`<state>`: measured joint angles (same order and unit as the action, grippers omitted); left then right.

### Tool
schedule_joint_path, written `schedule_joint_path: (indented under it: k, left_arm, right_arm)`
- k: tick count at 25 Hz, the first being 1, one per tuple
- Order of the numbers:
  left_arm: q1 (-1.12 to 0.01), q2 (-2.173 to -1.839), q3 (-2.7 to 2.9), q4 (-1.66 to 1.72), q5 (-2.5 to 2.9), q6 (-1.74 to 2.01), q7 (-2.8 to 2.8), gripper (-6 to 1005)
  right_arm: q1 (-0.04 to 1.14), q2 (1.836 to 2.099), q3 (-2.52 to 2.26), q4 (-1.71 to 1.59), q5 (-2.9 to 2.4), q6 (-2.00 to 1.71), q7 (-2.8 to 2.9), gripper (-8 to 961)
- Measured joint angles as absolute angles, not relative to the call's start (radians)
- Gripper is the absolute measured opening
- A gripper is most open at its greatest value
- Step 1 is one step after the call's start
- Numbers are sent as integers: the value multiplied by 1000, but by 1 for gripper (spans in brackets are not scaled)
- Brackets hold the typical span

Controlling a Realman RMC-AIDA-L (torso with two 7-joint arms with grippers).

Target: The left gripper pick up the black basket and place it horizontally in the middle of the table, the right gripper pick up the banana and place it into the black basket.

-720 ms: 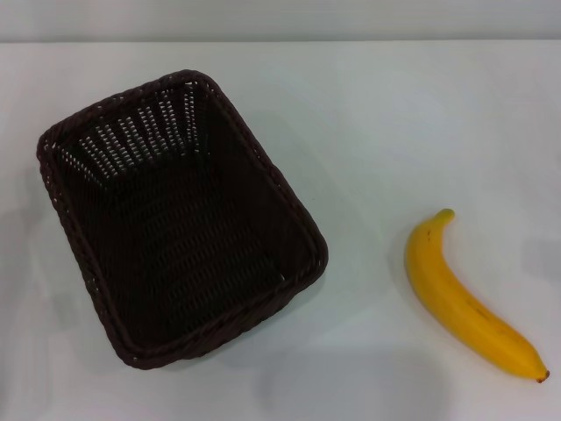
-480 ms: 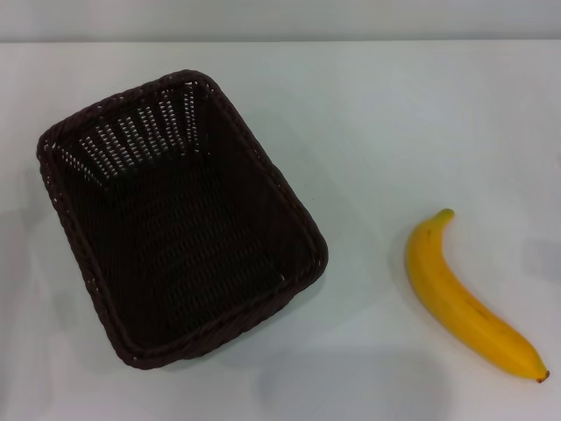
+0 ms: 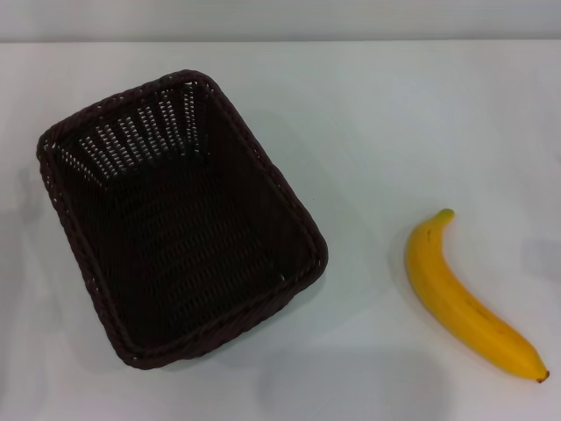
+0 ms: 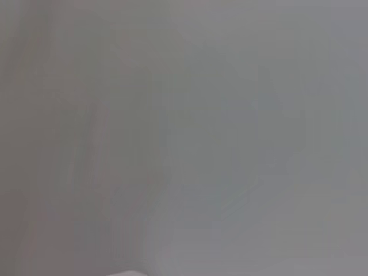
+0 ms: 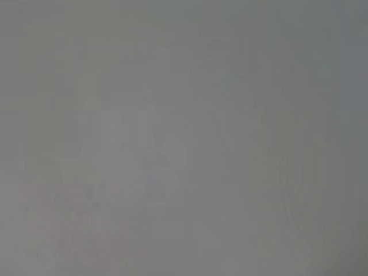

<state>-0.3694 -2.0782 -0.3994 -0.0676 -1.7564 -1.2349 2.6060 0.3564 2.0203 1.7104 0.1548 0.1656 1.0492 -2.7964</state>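
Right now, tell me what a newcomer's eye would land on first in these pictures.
First, the black basket, a large dark wicker rectangle lying askew on the left of the white table, open and with nothing in it. Then the yellow banana, lying apart from it at the right near edge. Neither gripper is in view.

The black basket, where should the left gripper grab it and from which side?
Probably the braided rim of the black basket along its long left wall, coming from above: it sits upright, open and empty on the table, skewed, and that wall faces the robot's left. Neither gripper is in view.
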Motion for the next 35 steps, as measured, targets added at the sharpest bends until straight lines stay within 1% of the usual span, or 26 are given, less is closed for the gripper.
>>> schedule_joint_path:
  k: [4,6,8,9,10,11,13,15,17,19,21,22,24,27,30,32,35]
  left_arm:
    - [-383,-2065,-365,58,-1685,-1236,2343,827]
    - [-390,-2052,-327,163,-1622,-1238,2134,827]
    - [-391,-2036,-258,268,-1580,-1244,1933,827]
    - [-385,-2014,-152,371,-1547,-1248,1749,827]
    - [-385,-2014,-152,371,-1547,-1248,1749,827]
    - [-379,-1995,-75,428,-1538,-1248,1660,827]
    - [-368,-1948,76,511,-1507,-1249,1503,827]
    - [-363,-1876,251,577,-1465,-1253,1350,826]
    - [-372,-1812,383,613,-1438,-1258,1253,826]
    - [-411,-1734,510,631,-1405,-1261,1161,826]
    - [-460,-1678,574,635,-1355,-1265,1108,824]
    - [-504,-1646,605,635,-1310,-1272,1081,823]
    - [-571,-1619,631,636,-1222,-1285,1054,821]
    - [-684,-1609,643,630,-1037,-1302,1026,819]
    - [-802,-1621,645,599,-827,-1333,1008,816]
    - [-871,-1648,648,578,-712,-1339,1011,813]
    - [-955,-1712,655,573,-566,-1321,1023,808]
  right_arm:
    - [356,2020,1710,155,165,1046,-2796,857]
    - [357,2019,1710,155,166,1044,-2796,857]
    - [360,2018,1710,155,166,1043,-2796,857]
    - [362,2017,1710,155,166,1043,-2796,857]
    - [362,2017,1710,155,166,1043,-2796,857]
    - [363,2017,1710,155,166,1043,-2796,857]
    - [364,2017,1710,155,166,1042,-2796,857]
    - [365,2017,1709,157,166,1042,-2796,857]
    - [366,2017,1706,161,166,1042,-2796,857]
    - [367,2017,1704,164,166,1042,-2796,857]
    - [370,2017,1702,165,166,1042,-2796,857]
    - [372,2017,1701,166,166,1042,-2796,857]
    - [375,2019,1700,166,165,1042,-2796,857]
    - [382,2021,1699,166,161,1043,-2796,857]
    - [396,2025,1685,166,159,1044,-2796,857]
    - [398,2026,1668,168,162,1046,-2784,857]
    - [391,2025,1659,172,164,1054,-2761,857]
